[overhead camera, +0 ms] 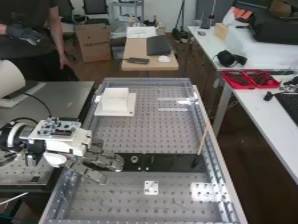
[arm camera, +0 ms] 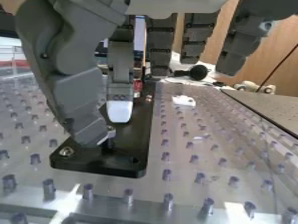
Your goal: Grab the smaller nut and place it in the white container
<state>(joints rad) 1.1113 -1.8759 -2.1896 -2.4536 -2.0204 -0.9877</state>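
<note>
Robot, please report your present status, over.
Hand open, low over black plate. One nut lying on plate; whether the smaller, unclear. Metal piece beside thumb, possibly in way.

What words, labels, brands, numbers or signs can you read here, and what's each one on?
Nothing legible to quote.
Cardboard box: print, too small to read.
White sheet on the wooden desk: faint marks, too small to read.
Black plate, hand: no readable text.
</note>
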